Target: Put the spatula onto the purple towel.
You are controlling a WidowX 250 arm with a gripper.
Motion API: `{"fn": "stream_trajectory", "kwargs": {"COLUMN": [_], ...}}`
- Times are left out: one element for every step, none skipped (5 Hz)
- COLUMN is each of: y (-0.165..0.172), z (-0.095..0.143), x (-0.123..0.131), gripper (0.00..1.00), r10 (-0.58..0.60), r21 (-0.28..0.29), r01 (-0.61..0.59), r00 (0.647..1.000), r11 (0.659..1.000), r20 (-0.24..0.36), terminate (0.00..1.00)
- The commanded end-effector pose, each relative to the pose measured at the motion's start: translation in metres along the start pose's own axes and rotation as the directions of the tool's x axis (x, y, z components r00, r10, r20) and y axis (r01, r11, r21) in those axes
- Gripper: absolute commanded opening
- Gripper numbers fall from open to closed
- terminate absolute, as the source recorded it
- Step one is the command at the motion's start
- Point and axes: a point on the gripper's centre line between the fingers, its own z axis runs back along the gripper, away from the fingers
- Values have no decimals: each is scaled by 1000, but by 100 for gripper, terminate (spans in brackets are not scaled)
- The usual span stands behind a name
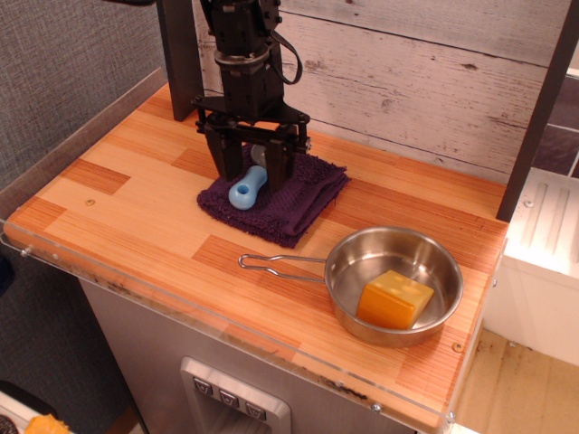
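The spatula (247, 187) lies on the purple towel (288, 199), its light-blue handle pointing toward the front left; its grey head is mostly hidden between the fingers. The towel sits on the wooden counter near the back. My black gripper (252, 168) stands upright over the towel's left part. Its fingers (226, 155) are spread apart on either side of the spatula, open, with the handle lying free between them.
A steel pan (394, 283) with a long wire handle (276, 263) stands at the front right and holds a yellow block (395, 299). A dark post (178, 54) rises at the back left. A plank wall runs behind the wooden counter (136, 217).
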Motion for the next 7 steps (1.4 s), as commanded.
{"fn": "stream_trajectory", "kwargs": {"y": [34, 46, 48, 50, 50, 55, 55], "z": [84, 99, 102, 101, 100, 104, 104], "x": [-17, -31, -39, -43, -46, -51, -51], "gripper": [100, 100, 100, 100, 100, 100, 100], "r10": [15, 23, -31, -83, -110, -77, -77], "r21": [27, 5, 36, 71, 111, 93, 93], "r01": [-20, -25, 25, 73, 93, 65, 65], "r00": [984, 982, 987, 985, 982, 988, 988], "r11": [999, 1000, 999, 995, 989, 994, 994], "r20": [179, 188, 161, 153, 155, 135, 135], "terminate": [0, 0, 0, 0, 0, 0, 100]}}
